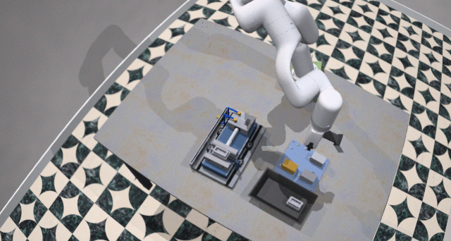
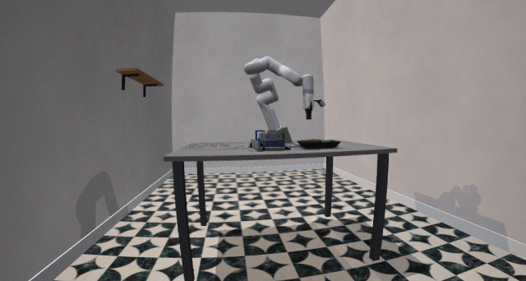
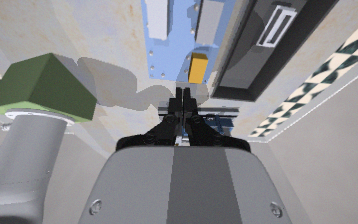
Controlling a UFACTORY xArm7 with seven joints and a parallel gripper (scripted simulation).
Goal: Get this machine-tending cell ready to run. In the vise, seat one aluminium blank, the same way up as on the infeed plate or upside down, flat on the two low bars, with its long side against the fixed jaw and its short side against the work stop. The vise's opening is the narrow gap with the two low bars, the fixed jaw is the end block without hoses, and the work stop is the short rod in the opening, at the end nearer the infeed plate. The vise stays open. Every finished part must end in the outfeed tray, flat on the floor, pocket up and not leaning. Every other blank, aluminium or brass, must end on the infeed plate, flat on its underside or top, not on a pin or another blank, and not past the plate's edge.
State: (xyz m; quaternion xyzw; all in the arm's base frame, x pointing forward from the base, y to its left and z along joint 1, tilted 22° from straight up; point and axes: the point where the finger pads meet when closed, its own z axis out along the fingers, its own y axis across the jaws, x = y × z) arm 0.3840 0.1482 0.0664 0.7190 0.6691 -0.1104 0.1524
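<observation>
The blue infeed plate [image 1: 301,164] holds two aluminium blanks [image 1: 318,158] [image 1: 309,175] and one brass blank [image 1: 289,166]. In the wrist view the plate [image 3: 172,37] shows the brass blank [image 3: 198,67] and the grey blanks [image 3: 156,17] [image 3: 210,22]. A finished part with a pocket [image 1: 217,150] sits in the vise [image 1: 227,147]. Another finished part [image 1: 294,203] lies pocket up in the dark outfeed tray [image 1: 283,195], and it also shows in the wrist view [image 3: 277,25]. My gripper [image 1: 310,146] [image 3: 182,96] hangs high above the plate's far edge. Its fingers are shut together with nothing between them.
A green block [image 3: 42,90] sits by the arm's base. The vise has blue hoses [image 1: 229,113] at its far end. In the exterior view the arm [image 2: 308,113] hangs well above the table [image 2: 279,151]. A wall shelf [image 2: 137,77] is far off.
</observation>
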